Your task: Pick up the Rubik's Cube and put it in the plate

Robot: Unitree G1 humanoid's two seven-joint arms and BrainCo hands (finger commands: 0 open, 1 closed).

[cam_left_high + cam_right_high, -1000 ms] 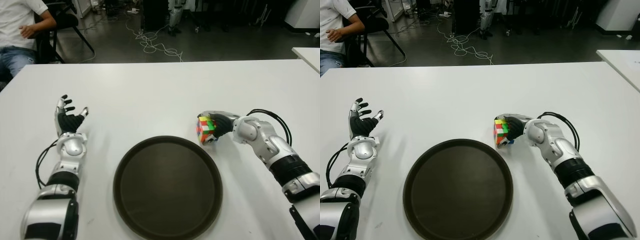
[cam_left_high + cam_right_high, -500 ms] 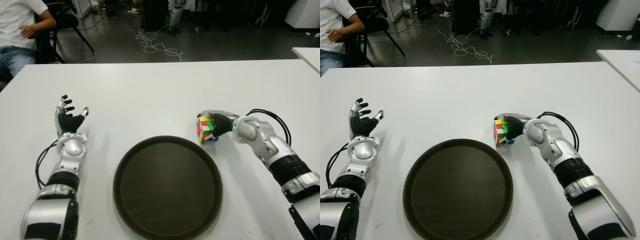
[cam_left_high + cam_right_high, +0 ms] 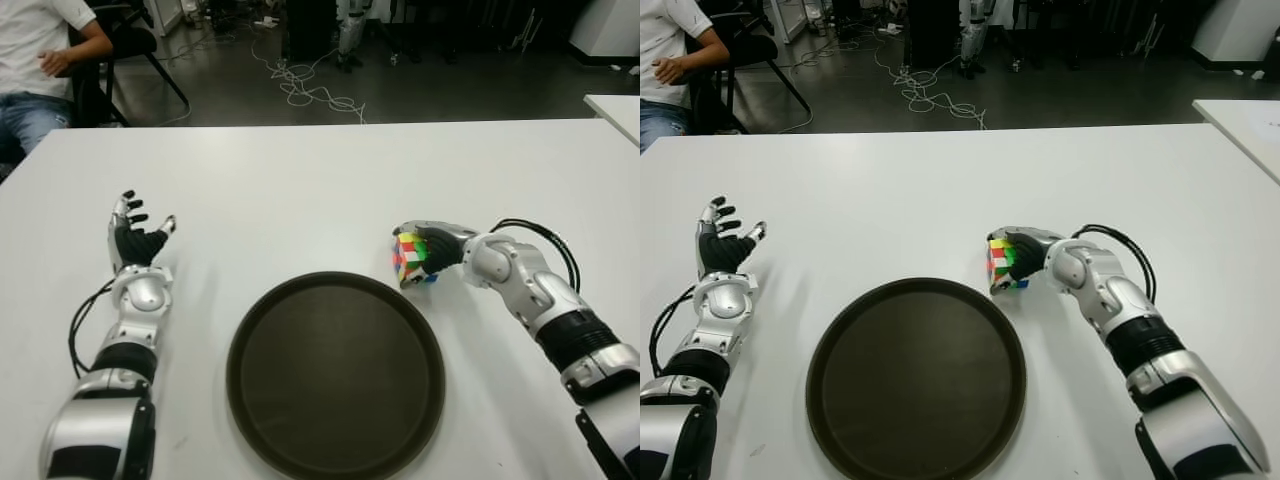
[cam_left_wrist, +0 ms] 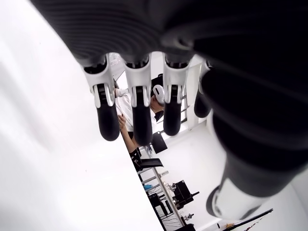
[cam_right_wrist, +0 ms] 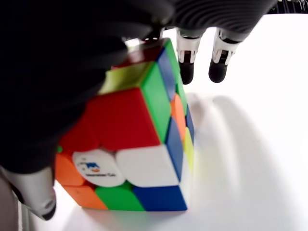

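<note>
Your multicoloured Rubik's Cube [image 3: 411, 255] sits within the open right robot hand [image 3: 432, 250], on the white tabletop [image 3: 320, 180], just beside the round dark brown plate [image 3: 335, 372]. Gripping, lifting, carrying and releasing remain. The left robot hand [image 3: 132, 240], fingers spread and empty, idles well left of the plate.

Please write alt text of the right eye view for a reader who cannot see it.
The right hand is open around a Rubik's Cube just beyond the right rim of an empty dark plate on a white table. The left hand shows open, far left.
</note>
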